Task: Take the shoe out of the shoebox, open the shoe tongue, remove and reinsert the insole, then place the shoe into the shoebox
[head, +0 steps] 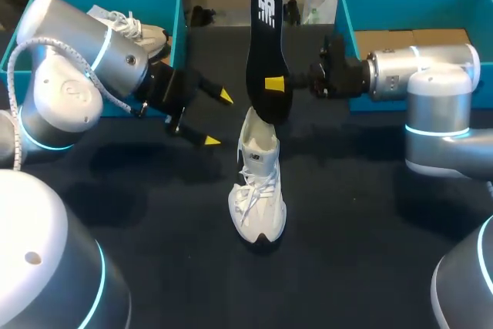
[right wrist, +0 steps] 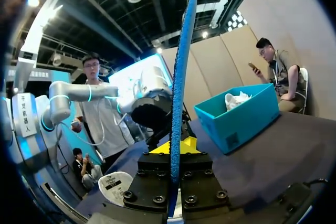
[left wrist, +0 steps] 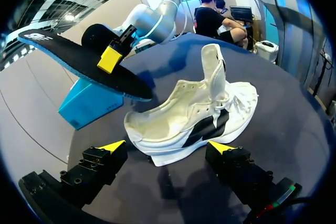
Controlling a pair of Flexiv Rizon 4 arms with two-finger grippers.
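Note:
A white shoe [head: 258, 190] [left wrist: 194, 114] stands on the dark table [head: 347, 236] with its tongue pulled upright. Above its heel opening my right gripper [head: 275, 83] [right wrist: 176, 147] is shut on a black insole [head: 267, 44] [left wrist: 79, 66] [right wrist: 181, 77]. The insole is held on edge, its lower end just over the shoe. My left gripper [head: 218, 119] [left wrist: 167, 146] hangs open to the left of the shoe, its yellow tips spread wide and pointing at the shoe's side without touching it.
A teal shoebox [head: 173, 5] [right wrist: 239, 119] at the back left holds another white shoe [head: 146, 32]. A second teal box [head: 347, 13] [left wrist: 89, 103] stands at the back right, behind my right arm.

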